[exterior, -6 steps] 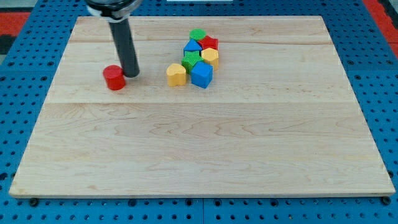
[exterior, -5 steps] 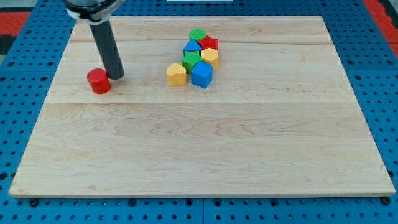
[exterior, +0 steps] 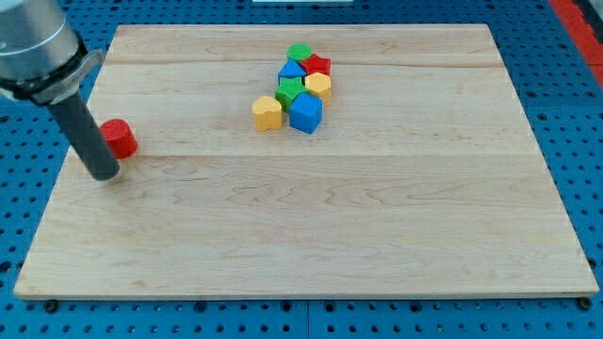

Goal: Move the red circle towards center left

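Red and low, the red circle is a short cylinder lying flat near the board's left edge, a little above mid-height. It looks light and rigid, with a smooth painted skin that should slide easily on the pale, fine-grained wooden board; its round wall offers no flat face, so a push has to go through its centre or it will likely roll off sideways. The arm carries no jaws, only a matte dark rod, and its tip rests at about seven o'clock from the circle, close by; whether they touch cannot be told. Well apart, at about two o'clock, sit the yellow block, blue block and their neighbours.
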Robot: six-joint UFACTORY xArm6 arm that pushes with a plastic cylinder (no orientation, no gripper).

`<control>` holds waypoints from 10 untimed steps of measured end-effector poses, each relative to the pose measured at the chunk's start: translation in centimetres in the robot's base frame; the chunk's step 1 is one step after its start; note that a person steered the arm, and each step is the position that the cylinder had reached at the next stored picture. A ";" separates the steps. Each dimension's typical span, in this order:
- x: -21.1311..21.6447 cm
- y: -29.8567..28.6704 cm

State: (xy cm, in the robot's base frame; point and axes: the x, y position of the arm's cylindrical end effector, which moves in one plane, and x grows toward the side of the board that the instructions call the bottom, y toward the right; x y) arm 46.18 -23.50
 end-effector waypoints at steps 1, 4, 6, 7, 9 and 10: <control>-1.3 -0.2; -2.8 -1.7; -3.4 -1.5; -2.3 -1.2; -1.6 0.9; -1.7 1.5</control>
